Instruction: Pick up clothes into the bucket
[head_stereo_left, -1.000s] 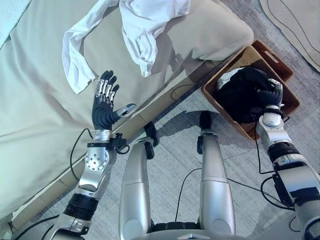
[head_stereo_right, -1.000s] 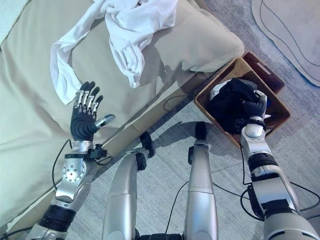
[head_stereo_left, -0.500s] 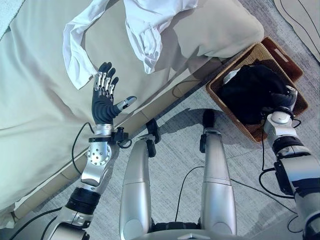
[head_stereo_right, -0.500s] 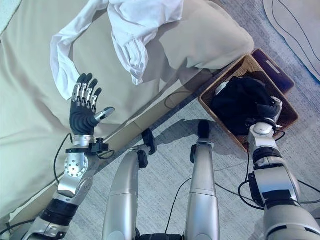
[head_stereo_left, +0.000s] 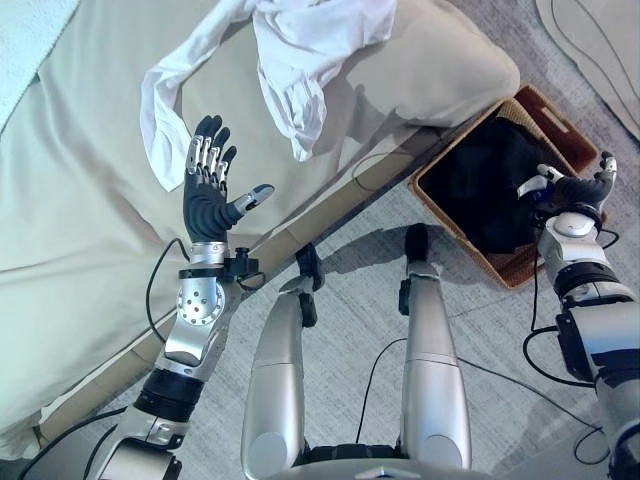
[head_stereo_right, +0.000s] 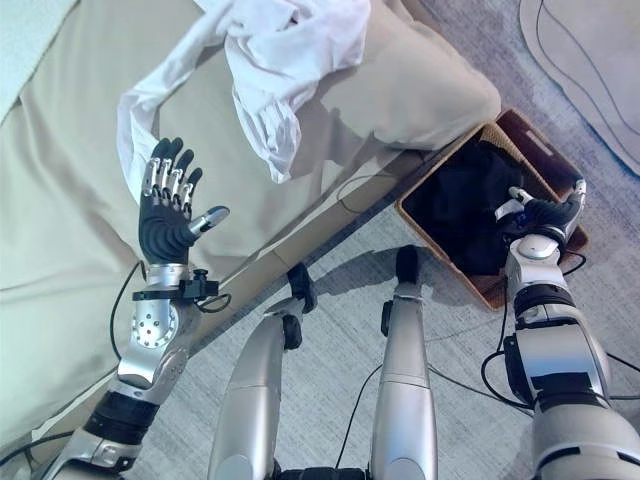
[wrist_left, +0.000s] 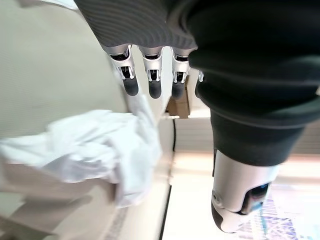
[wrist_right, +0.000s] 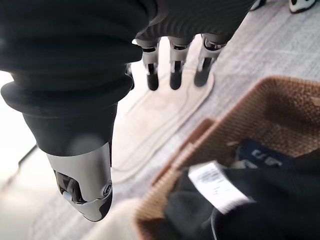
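White clothes (head_stereo_left: 300, 50) are what's left to pick: one crumpled shirt-like piece on the bed (head_stereo_left: 80, 180), near the bed's floor-side edge, w/ a long sleeve (head_stereo_left: 165, 110) trailing off the main bunch.

Largest to smallest, all relative to the bed:
- Bed: beige cover; the garment's long axis runs roughly along the bed's floor-side edge, from bunch out to sleeve end.
- Wicker bucket (head_stereo_left: 555, 130): on the floor just off the bed's corner, dark clothes (head_stereo_left: 490, 180) already inside.
- Left hand (head_stereo_left: 207, 195): raised over the bed just inside that edge, fingers straight and spread, holding nothing. Sleeve end lies just beyond its fingertips; main bunch further on, toward the bucket side.
- Right hand (head_stereo_left: 575, 190): off the bed, over the bucket's rim, fingers relaxed and straight, empty, just beside the dark clothes.

Judgement: left hand is the nearer one by far; the white garment lies ahead of it, so a reach fwd onto the sleeve looks like the next call. Right is well apart from it.
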